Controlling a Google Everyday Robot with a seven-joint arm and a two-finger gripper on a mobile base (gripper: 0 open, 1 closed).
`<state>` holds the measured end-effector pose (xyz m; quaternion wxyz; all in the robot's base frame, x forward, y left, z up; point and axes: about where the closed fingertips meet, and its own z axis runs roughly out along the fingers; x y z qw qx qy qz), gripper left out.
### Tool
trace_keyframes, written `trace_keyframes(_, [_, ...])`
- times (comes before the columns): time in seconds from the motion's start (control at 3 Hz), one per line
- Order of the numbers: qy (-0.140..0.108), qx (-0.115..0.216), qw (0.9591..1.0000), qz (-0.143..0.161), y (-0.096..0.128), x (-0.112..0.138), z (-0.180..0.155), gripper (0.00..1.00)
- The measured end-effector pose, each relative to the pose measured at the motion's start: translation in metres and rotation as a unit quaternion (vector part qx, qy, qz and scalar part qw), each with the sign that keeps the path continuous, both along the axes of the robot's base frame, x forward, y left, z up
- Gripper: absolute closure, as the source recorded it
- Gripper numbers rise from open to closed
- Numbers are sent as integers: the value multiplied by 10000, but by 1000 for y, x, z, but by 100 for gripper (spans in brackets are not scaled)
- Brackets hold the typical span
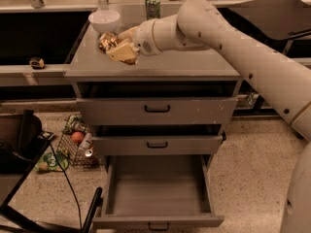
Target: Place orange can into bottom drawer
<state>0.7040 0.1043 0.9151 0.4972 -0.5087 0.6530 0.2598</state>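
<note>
The orange can (107, 41) is a dented, shiny orange-gold can held in my gripper (118, 47) just above the left part of the grey cabinet top (194, 64). My gripper is shut on the can, with its pale fingers (125, 52) wrapped around it. My arm reaches in from the right. The bottom drawer (158, 193) is pulled wide open below, with a plain grey inside and a small black handle at its front edge. It lies well below and a little right of the can.
A white bowl (104, 19) sits just behind the gripper. A taller green can (152, 6) stands at the back of the top. The two upper drawers (156, 111) stand slightly ajar. A wire basket with items (77, 143) and a black cable (68, 188) lie on the floor left.
</note>
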Motion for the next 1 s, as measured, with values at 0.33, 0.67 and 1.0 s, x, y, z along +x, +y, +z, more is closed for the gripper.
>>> trace_keyframes(0.33, [155,-143,9998,60,0,-37,5,100])
trace_keyframes(0.67, [359,-201,9991,-33,-5,-81,0,100])
trace_keyframes(1.0, [549,-47,9980,-307,-16,-116,-21,100])
